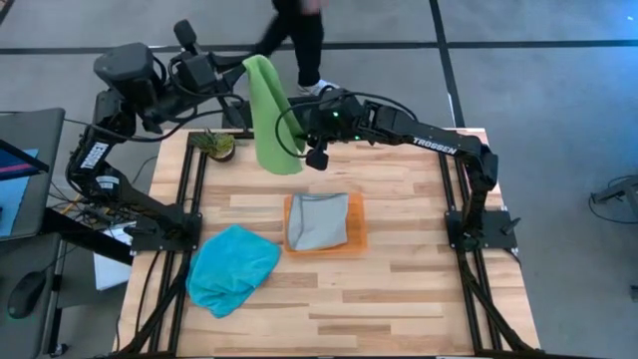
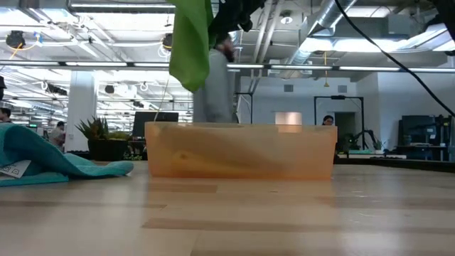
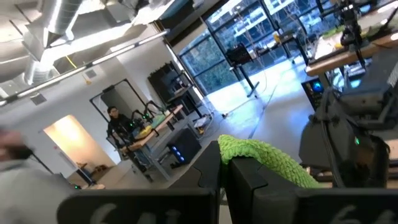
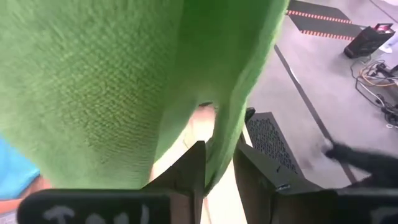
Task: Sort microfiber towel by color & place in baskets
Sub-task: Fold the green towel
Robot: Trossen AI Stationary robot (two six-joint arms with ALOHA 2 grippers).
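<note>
Teal towel (image 1: 231, 269): lying on the table's front left; you can leave it.
Left gripper (image 3: 222, 163): clamped on the green towel's (image 1: 269, 115) top corner, high over the back edge; keep your grip.
Right gripper (image 4: 217, 163): fingers part open around a lower fold of it; close them, then pull gently to spread it.
Orange tray (image 1: 355, 237): mid-table, grey towel (image 1: 319, 220) inside.

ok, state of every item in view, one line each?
green towel: hanging in the air, pinched by the left gripper
grey towel: folded, lying in the orange tray
blue towel: crumpled on the table, outside the tray
left gripper: shut on the green towel's top
right gripper: part open around the green towel's edge
</note>
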